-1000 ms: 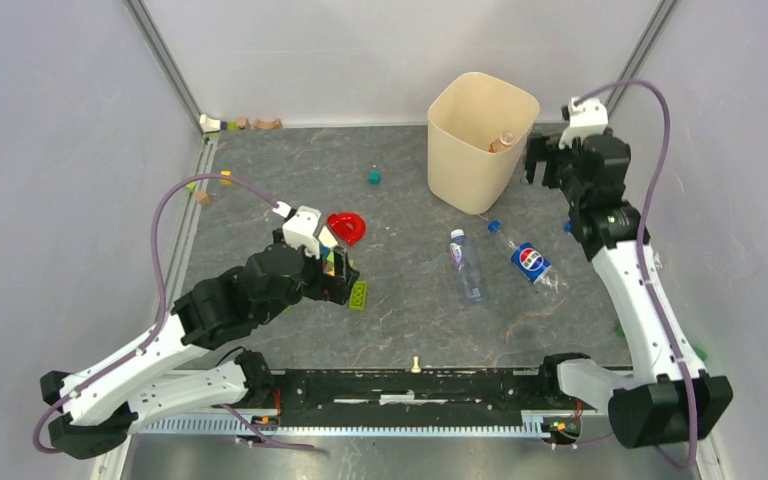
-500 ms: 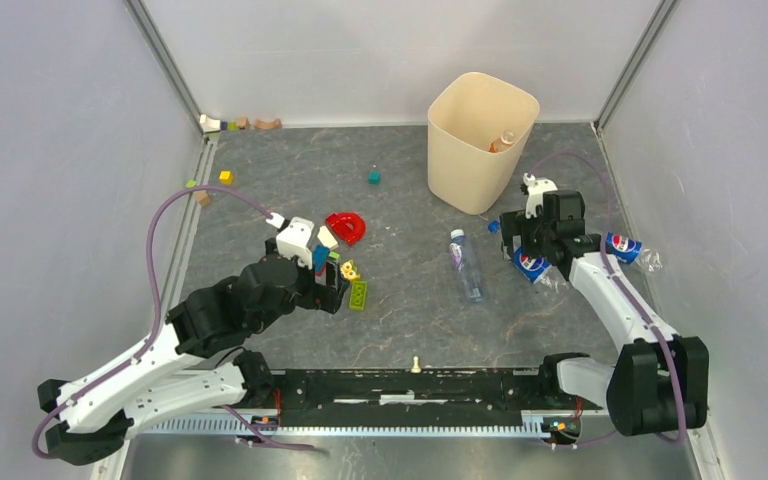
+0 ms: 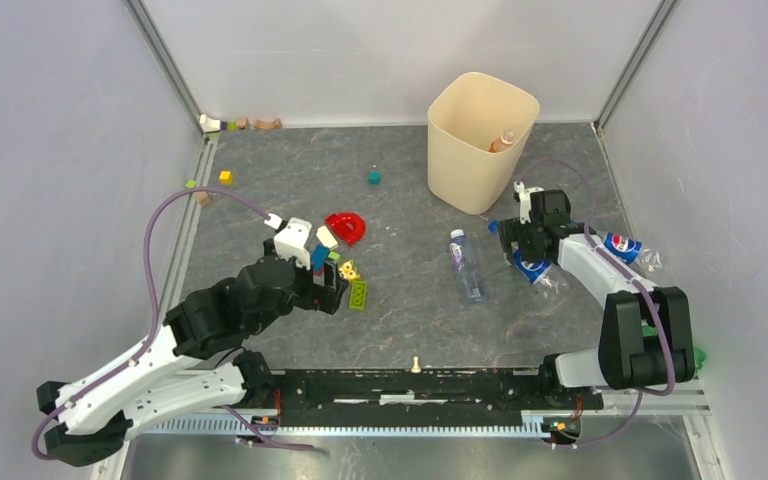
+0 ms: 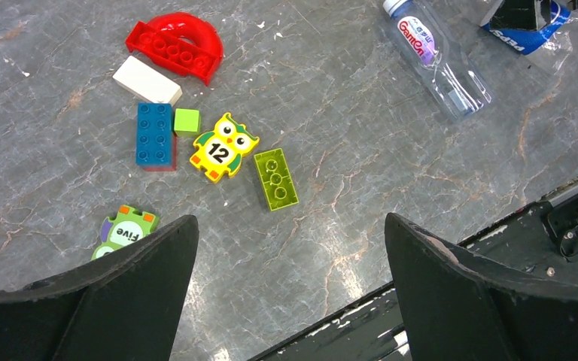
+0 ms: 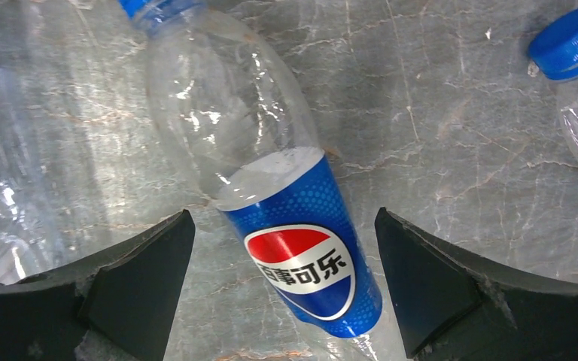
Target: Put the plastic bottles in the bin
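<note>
Pepsi bottle (image 5: 301,274) is judged empty, v. light, thin-walled; it is best taken at the label. Right gripper (image 5: 284,233) is seen wide open over it.

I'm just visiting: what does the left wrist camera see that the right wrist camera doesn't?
Only the left wrist view shows the red arch, blue brick, owl tile and lime brick. Only the right wrist view shows a second blue cap, top right. Both show the Pepsi bottle and the grey table. The blurred plastic at the right view's left edge may be the left view's clear bottle; I cannot tell.
</note>
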{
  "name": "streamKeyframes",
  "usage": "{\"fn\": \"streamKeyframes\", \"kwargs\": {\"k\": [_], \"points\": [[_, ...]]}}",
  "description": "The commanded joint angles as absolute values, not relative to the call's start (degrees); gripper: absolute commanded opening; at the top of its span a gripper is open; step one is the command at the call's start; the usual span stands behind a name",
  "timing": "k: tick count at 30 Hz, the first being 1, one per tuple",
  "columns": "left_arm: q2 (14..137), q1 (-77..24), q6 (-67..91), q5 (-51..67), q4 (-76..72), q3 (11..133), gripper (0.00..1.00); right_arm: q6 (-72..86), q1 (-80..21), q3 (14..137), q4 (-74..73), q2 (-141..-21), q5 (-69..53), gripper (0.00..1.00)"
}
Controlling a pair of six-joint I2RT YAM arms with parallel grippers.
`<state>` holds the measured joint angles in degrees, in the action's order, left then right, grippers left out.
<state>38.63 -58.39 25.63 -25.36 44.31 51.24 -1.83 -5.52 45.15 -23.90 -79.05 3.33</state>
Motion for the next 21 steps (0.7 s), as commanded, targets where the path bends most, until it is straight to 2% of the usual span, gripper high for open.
{"fn": "streamKeyframes", "kwargs": {"k": [1, 5, 13, 17, 21], "points": [[38.6, -58.7, 23.0, -25.8, 43.7, 51.2, 1.0, -2.7, -5.5, 47.1, -24.4, -80.0, 7.8, 0.98], [38.7, -58.7, 22.9, -25.8, 43.7, 51.2, 1.0, -2.5, -5.5, 46.9, -23.6, -80.9, 6.1, 0.98], [38.8, -58.6, 22.9, -25.9, 43.7, 51.2, 1.0, -2.3, -5.5, 47.1, -23.8, -84.0, 4.3, 0.83], [38.7, -58.7, 22.9, -25.9, 43.7, 51.2, 1.0, -2.1, -5.5, 46.9, -23.9, -83.6, 4.2, 0.68], [38.6, -58.7, 22.9, -25.9, 43.7, 51.2, 1.0, -2.0, -5.6, 46.9, -24.4, -82.9, 4.3, 0.47]]}}
